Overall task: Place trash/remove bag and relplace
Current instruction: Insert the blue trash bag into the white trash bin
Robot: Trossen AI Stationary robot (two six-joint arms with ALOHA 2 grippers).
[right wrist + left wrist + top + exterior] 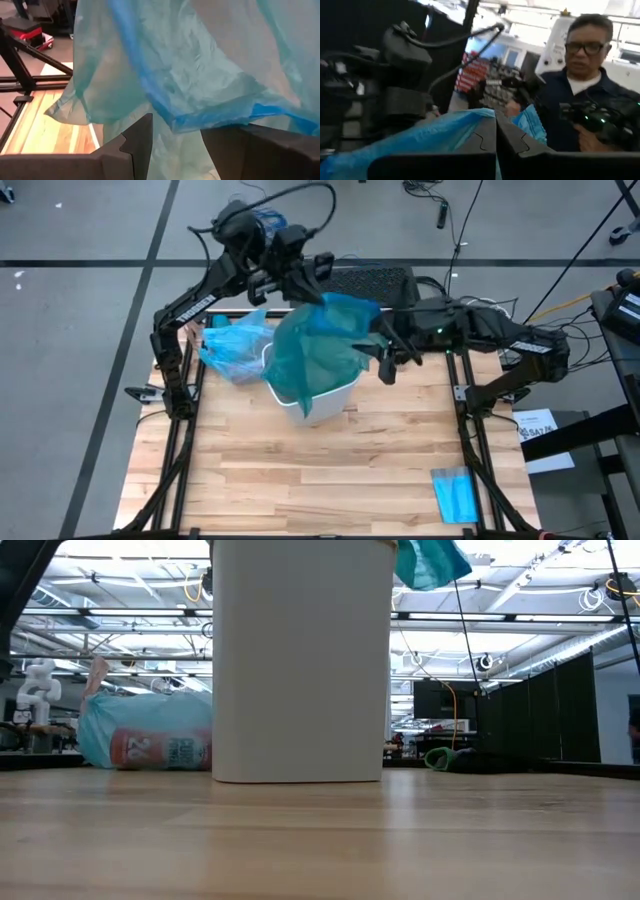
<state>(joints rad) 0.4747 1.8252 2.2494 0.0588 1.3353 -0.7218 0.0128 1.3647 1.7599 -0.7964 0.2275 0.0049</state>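
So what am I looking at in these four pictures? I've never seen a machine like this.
Two dark robot arms work at a wooden table. One picture looks down from above, one looks level across the tabletop, and two come from cameras on the arms' wrists. A white bin stands on the table, with a filled light-blue bag beside it and a small folded blue sheet near a corner. The left tool is shut on a teal bag, holding it over the bin. The right tool is at its other edge. A person watches behind.

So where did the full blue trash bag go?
In the high view, the light-blue bag sits on the table at the far left, right beside the white bin, under the left arm.
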